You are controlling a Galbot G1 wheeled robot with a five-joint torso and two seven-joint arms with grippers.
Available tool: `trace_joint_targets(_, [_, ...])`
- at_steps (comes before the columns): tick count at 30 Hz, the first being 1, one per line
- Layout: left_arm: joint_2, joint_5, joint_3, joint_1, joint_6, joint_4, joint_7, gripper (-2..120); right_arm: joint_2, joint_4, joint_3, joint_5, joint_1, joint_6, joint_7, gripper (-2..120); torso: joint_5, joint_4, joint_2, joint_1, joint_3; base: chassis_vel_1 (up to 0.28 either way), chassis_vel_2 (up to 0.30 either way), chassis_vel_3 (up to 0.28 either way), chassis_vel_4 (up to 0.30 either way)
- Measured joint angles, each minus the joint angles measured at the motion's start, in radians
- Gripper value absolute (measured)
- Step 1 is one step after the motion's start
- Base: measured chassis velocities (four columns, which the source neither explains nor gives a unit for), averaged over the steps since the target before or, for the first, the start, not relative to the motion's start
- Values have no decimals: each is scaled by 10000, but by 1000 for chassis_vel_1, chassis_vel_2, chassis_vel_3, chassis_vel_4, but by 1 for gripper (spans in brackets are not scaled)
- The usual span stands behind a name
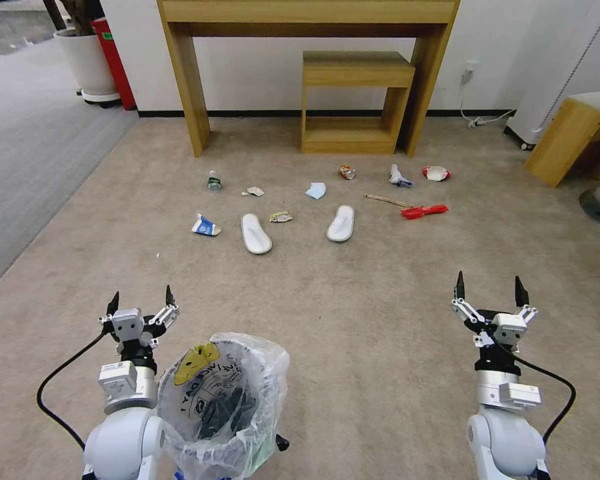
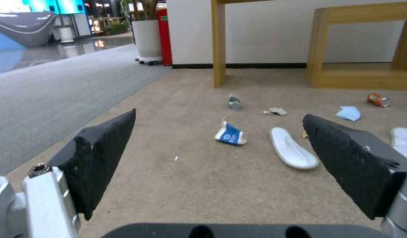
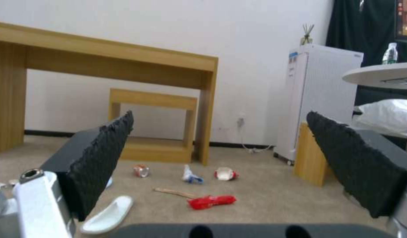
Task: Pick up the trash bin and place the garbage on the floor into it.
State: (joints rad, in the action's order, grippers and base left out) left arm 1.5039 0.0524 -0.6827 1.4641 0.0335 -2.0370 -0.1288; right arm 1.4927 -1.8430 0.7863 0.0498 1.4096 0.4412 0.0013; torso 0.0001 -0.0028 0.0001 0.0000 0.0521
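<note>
Left gripper (image 2: 219,124) agape over carpet (image 2: 203,185); carton (image 2: 230,134), slipper (image 2: 293,148) beyond

The left arm comes up from the lower left of the head view, white and round, with a grey wrist and a black cable looping out to its side. Its left claw (image 1: 141,300) points up the frame, and its two black fingers are spread wide apart with nothing between them. The right arm comes up from the lower right in the same way, with its own black cable. The right claw (image 1: 490,285) also points up the frame, spread wide and holding nothing.
</note>
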Motion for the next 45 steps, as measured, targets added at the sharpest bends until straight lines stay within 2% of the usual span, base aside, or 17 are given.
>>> trace_joint_targets(5, [-26,113,142,68,73,-70,-29,100,-59,-5,-4,35,23,-98,90,100,0,1,0,0,0,0,0,0,0])
trace_joint_targets(7, [-128,351,331,205,514,-282,-242,100,-147,-43,0,91,71,-221,146,100,0,0,0,0,0,0,0,0,0])
trace_joint_targets(9, [-158,416,373,240,620,-344,-296,100,-173,-54,2,110,83,-263,168,100,0,0,0,0,0,0,0,0,0])
trace_joint_targets(11, [-427,872,657,516,1274,-762,-642,100,-307,-67,52,185,117,-389,213,100,0,1,0,0,0,0,0,0,0])
trace_joint_targets(12, [-427,872,657,516,1274,-762,-642,100,-307,-67,52,185,117,-389,213,100,0,1,0,0,0,0,0,0,0])
trace_joint_targets(15, [-1073,1719,1025,956,2142,-1446,-1289,100,-516,-104,128,350,152,-576,243,100,1,0,0,0,0,0,0,0,0])
trace_joint_targets(16, [-1073,1719,1025,956,2142,-1446,-1289,100,-516,-104,128,350,152,-576,243,100,1,0,0,0,0,0,0,0,0])
trace_joint_targets(19, [-1721,2322,1122,1348,2863,-1882,-1941,100,-685,-105,163,500,163,-674,249,100,-1,0,0,0,0,0,0,0,0])
trace_joint_targets(21, [-1897,2570,1156,1485,3091,-1998,-2134,100,-726,-105,168,534,163,-692,249,100,0,1,0,0,0,0,0,0,0])
trace_joint_targets(23, [-2257,3390,1327,1892,3845,-2366,-2777,100,-779,-93,177,592,159,-760,250,100,-1,1,0,0,0,0,0,0,0])
trace_joint_targets(24, [-2257,3390,1327,1892,3845,-2366,-2777,100,-779,-93,177,592,159,-760,250,100,-1,1,0,0,0,0,0,0,0])
trace_joint_targets(30, [-2742,4113,1639,2983,4776,-2992,-3684,100,-876,21,170,645,138,-878,266,100,-1,2,0,0,0,0,0,0,0])
trace_joint_targets(35, [-2924,4229,1648,3588,5033,-3267,-4013,100,-934,69,168,671,132,-939,294,100,0,1,0,0,0,0,0,0,0])
trace_joint_targets(38, [-3033,4702,1688,4018,5299,-3450,-4471,100,-971,101,168,689,132,-982,360,100,0,1,0,-1,0,0,0,0,0])
trace_joint_targets(45, [-3183,5039,1682,4214,5408,-3369,-4802,100,-964,135,136,689,142,-1018,398,100,-1,0,0,0,0,0,0,0,0])
